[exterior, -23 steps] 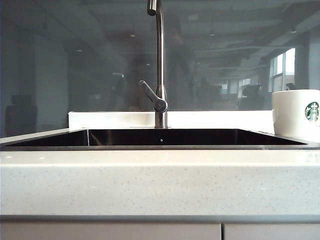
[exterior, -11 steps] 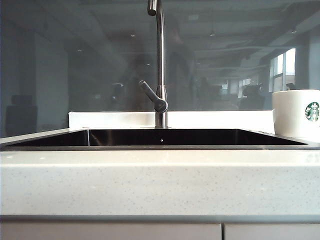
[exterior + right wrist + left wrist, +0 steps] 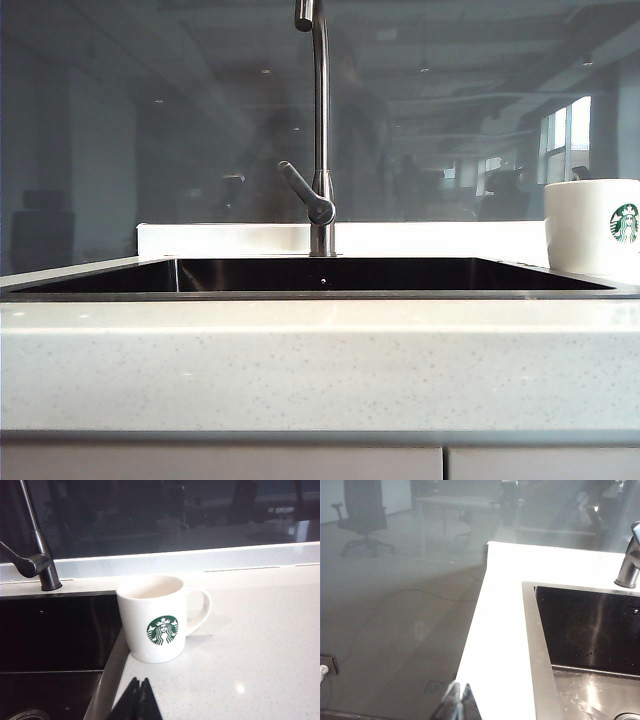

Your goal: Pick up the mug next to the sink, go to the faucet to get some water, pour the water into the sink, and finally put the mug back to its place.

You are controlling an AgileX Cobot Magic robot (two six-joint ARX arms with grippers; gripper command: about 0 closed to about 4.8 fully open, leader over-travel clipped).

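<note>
Nothing shifted since earlier frame. Mug [image 3: 159,618] upright on surface [image 3: 250,645], just beside sink [image 3: 55,630] rim. Left claw [image 3: 458,700] and right claw [image 3: 138,696] closed, empty, apart from mug. Glazed ceramic: stiff, slippery, breakable; take by handle or rim wall.

Mug [image 3: 592,228] upright right of sink [image 3: 320,275]; faucet [image 3: 318,130] behind.

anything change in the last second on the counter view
Nothing visibly changed. The mug stays upright on the counter at the right of the sink, the faucet is as it was, and neither pincer shows in that view.
</note>
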